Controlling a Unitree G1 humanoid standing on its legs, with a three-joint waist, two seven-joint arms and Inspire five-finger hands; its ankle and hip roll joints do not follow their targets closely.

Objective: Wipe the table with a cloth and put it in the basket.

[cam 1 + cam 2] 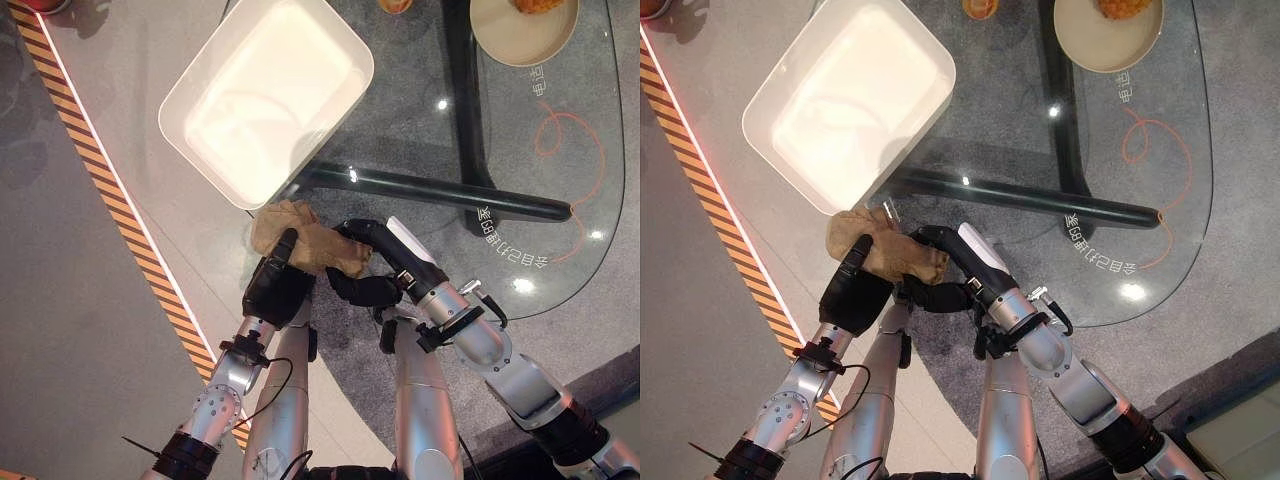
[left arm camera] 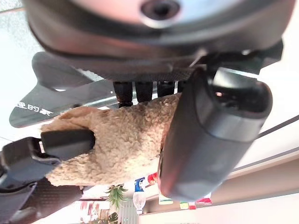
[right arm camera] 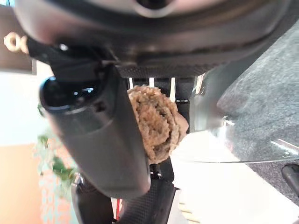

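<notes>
Holding the tan cloth (image 1: pixel 305 243) between them, the left hand (image 1: pixel 275 285) and right hand (image 1: pixel 375 262) both have fingers curled on it; the white basket (image 1: pixel 200 75) sits just beyond, nearer the left hand, on the glass tabletop (image 1: pixel 420 130).

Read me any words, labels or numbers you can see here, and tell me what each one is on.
White characters on the glass table: seen upside down, not readable.
Smaller white mark beside the plate: too small to read.
Cloth and basket: no text.
</notes>
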